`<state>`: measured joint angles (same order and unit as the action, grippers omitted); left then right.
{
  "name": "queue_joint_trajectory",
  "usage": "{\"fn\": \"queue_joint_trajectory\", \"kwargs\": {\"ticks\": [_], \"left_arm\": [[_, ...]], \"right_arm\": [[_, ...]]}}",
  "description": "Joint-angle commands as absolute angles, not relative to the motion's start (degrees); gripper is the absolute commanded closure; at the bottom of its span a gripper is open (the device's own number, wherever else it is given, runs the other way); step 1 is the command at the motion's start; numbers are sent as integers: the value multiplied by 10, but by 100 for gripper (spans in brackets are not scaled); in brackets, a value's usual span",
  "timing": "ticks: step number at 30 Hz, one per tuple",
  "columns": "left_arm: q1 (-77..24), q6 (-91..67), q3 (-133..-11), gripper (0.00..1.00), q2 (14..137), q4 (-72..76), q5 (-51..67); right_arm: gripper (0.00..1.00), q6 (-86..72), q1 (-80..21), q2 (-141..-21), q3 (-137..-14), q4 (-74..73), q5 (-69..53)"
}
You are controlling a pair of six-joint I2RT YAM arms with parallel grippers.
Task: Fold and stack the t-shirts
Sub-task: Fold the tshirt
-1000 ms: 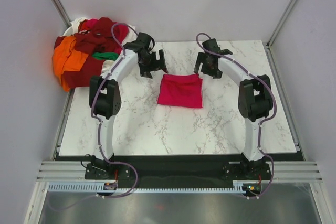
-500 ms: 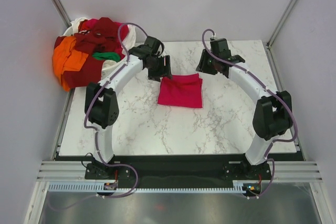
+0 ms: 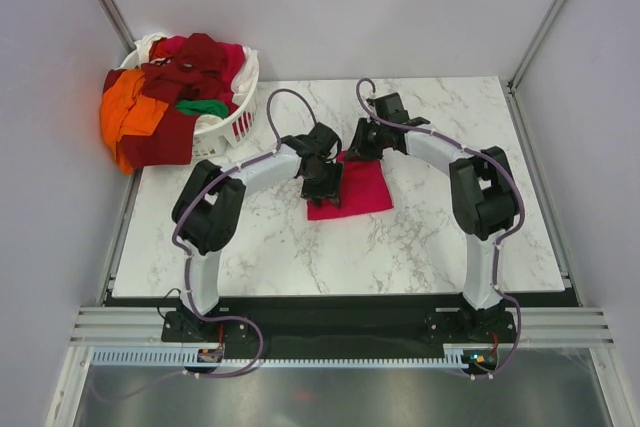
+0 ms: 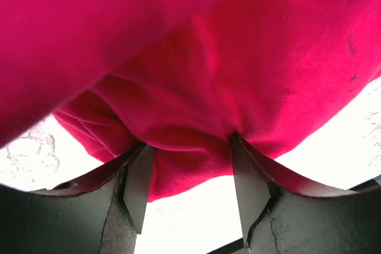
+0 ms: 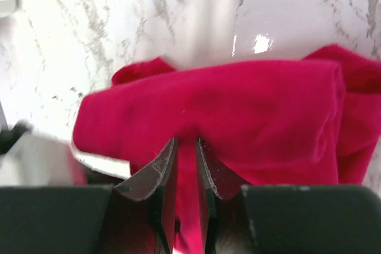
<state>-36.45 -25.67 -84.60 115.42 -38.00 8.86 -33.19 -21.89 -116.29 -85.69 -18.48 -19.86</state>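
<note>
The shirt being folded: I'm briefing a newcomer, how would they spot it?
Start at the marble table. At its middle lies a folded crimson-pink t-shirt. It alone is on the tabletop; the other shirts heap in the white laundry basket, far left.

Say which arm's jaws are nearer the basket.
Left arm. Its jaws stand open at the pink t-shirt's left edge, right of the basket; the right arm's jaws grip its far edge, farther away.

The left gripper (image 4: pixel 187 147) is open around a bunched fold of the pink shirt (image 4: pixel 250 57), one finger on each side. The shirt is filling the upper frame and resting on the white marble table (image 4: pixel 333 165).
</note>
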Motion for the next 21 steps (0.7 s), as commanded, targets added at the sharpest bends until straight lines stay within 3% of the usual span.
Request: {"fn": "queue_joint_trajectory", "kwargs": {"ticks": [1, 6, 9, 11, 12, 15, 19, 21], "left_arm": [[-373, -272, -803, 39, 1146, -359, 62], [-384, -279, -755, 39, 1120, -349, 53], [-388, -281, -735, 34, 1084, -351, 50], [-388, -282, -725, 34, 1035, -352, 39], [-388, -282, -726, 34, 1020, -355, 34], [-387, -272, -754, 31, 971, -377, 21], [-382, -254, -806, 28, 957, -391, 10], [-374, -251, -833, 28, 963, -403, 12]], "right_arm": [[75, -345, -214, -1205, -906, -148, -209], [75, -340, -201, -1275, -998, -147, -184], [71, -325, -187, -1313, -1079, -150, -174], [59, -302, -177, -1308, -1128, -161, -157], [40, -294, -175, -1297, -1137, -163, -147], [17, -254, -170, -1235, -1152, -169, -107], [15, -255, -170, -1099, -1035, -172, -112], [23, -275, -171, -1049, -954, -131, -141]]}}
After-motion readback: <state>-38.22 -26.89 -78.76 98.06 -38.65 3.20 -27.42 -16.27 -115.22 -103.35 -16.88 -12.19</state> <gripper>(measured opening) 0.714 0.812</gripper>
